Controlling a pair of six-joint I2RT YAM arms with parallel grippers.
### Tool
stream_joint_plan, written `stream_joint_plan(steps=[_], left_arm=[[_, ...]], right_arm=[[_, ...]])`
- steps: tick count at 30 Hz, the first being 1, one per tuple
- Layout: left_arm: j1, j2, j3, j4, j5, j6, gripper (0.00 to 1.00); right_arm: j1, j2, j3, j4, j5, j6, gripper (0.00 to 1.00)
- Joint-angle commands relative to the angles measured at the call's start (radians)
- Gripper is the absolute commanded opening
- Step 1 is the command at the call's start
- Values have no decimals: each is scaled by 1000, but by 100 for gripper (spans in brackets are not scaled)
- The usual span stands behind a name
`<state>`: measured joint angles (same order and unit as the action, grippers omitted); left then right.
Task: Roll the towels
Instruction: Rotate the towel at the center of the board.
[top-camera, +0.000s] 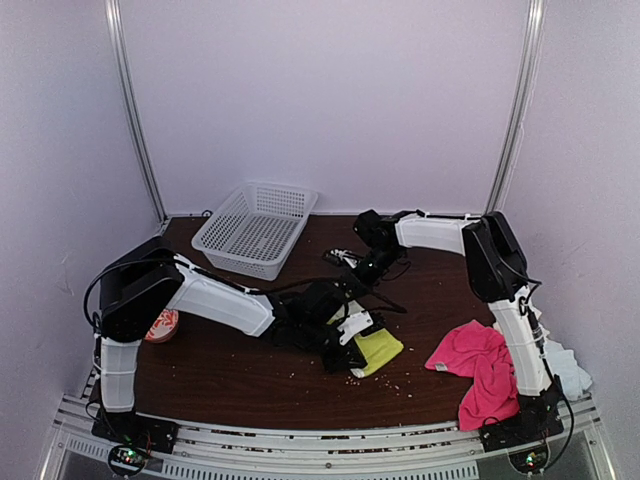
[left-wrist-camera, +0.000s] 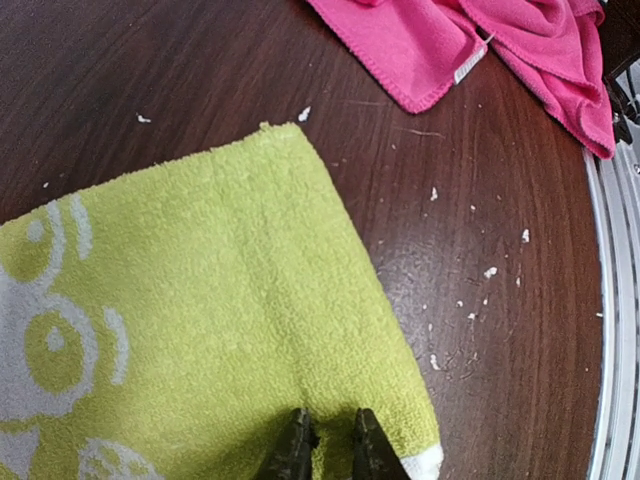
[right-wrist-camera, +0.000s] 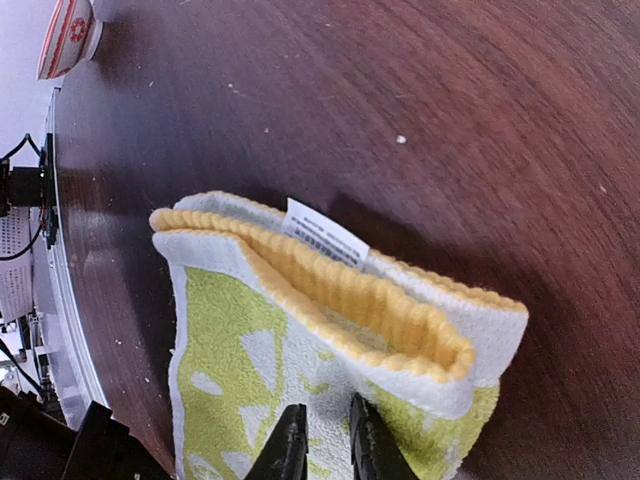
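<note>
Between the nearly closed tips of my left gripper (left-wrist-camera: 330, 447) sits a pinch of the lime-yellow towel (left-wrist-camera: 200, 300), caught at its near edge. The rest lies flat on the table (left-wrist-camera: 480, 200) ahead of them. My right gripper (right-wrist-camera: 320, 445) is narrowed onto the same towel, with a fold showing a ribbed yellow hem (right-wrist-camera: 340, 295) and a label (right-wrist-camera: 325, 233) just ahead. Terry like this is light and limp and should sag between grips, so I judge the hem or corners the surest hold. The hot-pink towel (left-wrist-camera: 520, 40) lies crumpled well beyond my left tips.
</note>
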<state>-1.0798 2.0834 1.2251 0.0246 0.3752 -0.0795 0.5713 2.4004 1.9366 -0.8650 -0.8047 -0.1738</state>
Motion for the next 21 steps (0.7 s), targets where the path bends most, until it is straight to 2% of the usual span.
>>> stream_joint_plan(steps=[1, 7, 11, 14, 16, 19, 21], left_arm=[[1, -6, -10, -72, -32, 71, 15], [36, -82, -48, -158, -155, 127, 14], [73, -131, -57, -171, -187, 151, 17], [74, -165, -26, -200, -223, 161, 30], [68, -232, -25, -200, -235, 161, 41], [39, -346, -82, -149, -272, 203, 56], [34, -379, -94, -153, -285, 236, 60]], right_arm=[[-46, -22, -60, 77, 123, 85, 17], [-77, -134, -234, 179, 218, 157, 17], [-79, -121, -185, 159, 183, 128, 17], [-79, -89, -49, 33, 88, 49, 21], [-81, -139, -3, -24, 59, -5, 25], [-102, -266, -45, 0, 32, -16, 32], [-122, -334, -93, 12, -1, -14, 34]])
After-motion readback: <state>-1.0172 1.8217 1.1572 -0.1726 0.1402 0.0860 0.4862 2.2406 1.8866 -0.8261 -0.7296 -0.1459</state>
